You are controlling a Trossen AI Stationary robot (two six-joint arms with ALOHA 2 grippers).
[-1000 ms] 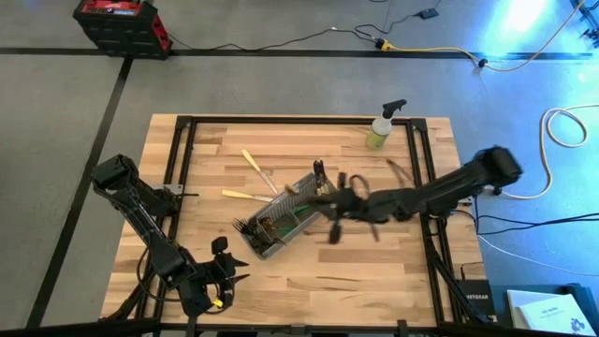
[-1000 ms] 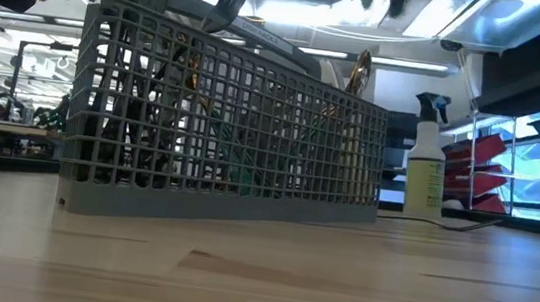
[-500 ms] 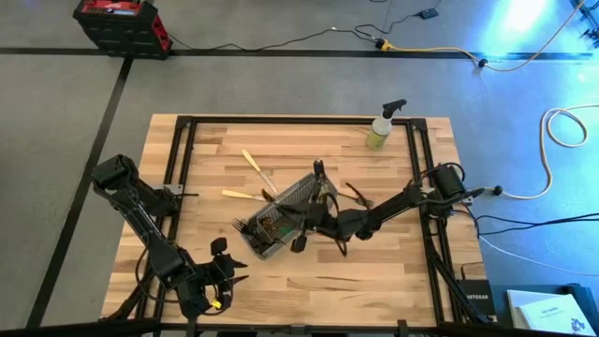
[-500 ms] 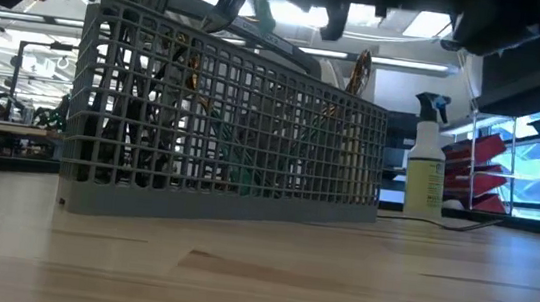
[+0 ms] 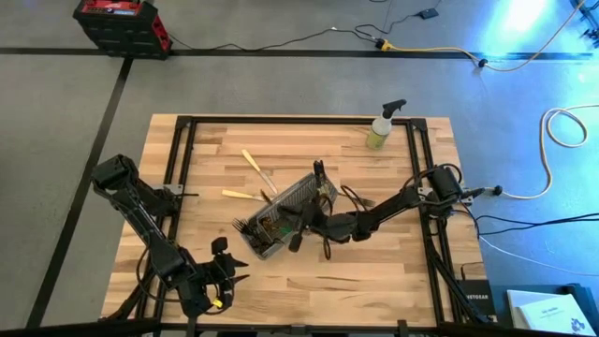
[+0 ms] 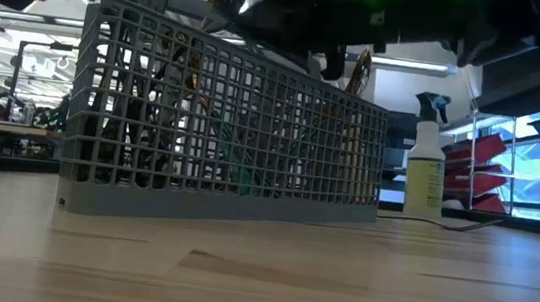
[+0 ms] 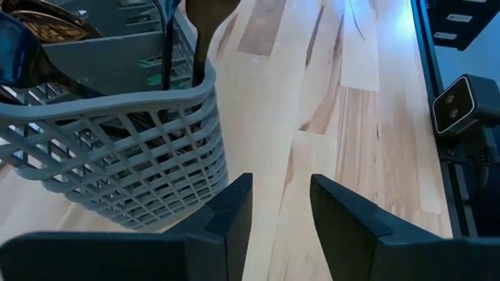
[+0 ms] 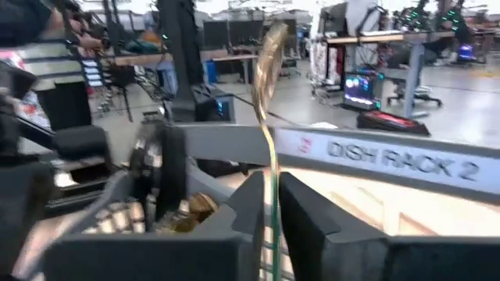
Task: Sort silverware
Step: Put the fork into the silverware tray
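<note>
Pale butcher-block worktop [image 5: 309,271] in a black frame, standing on grey floor. Off its far left corner, a red and black case [image 5: 120,21] on the floor. Along the far floor, a yellow cable [image 5: 426,51]; blue light at the far right. In the low view, a workshop behind with ceiling lights and red shelving.

Left gripper [image 5: 223,267] at the near left corner of the worktop, well apart from the caddy in the high view, fingers [image 7: 234,211] standing apart on nothing, bare wood between them in the left wrist view.

Left of centre, two cream-handled pieces [image 5: 251,183] lying flat on the wood, just beyond the caddy's far side.

At centre, grey mesh caddy [image 5: 285,213] set at an angle, packed with silverware [image 6: 192,82]: gold heads and dark and green handles upright behind the mesh in the low view, several tips rising above the rim.

Right gripper [image 5: 298,225] reaching in from the right edge, directly over the caddy, fingers [image 8: 301,215] pinched on the slim green handle of a gold-headed piece [image 8: 269,58] held upright between them, its head standing clear above the fingertips. Whether spoon or fork, cannot tell.

Near the far right corner, yellow-green spray bottle [image 5: 382,126] upright, well apart from both grippers.
</note>
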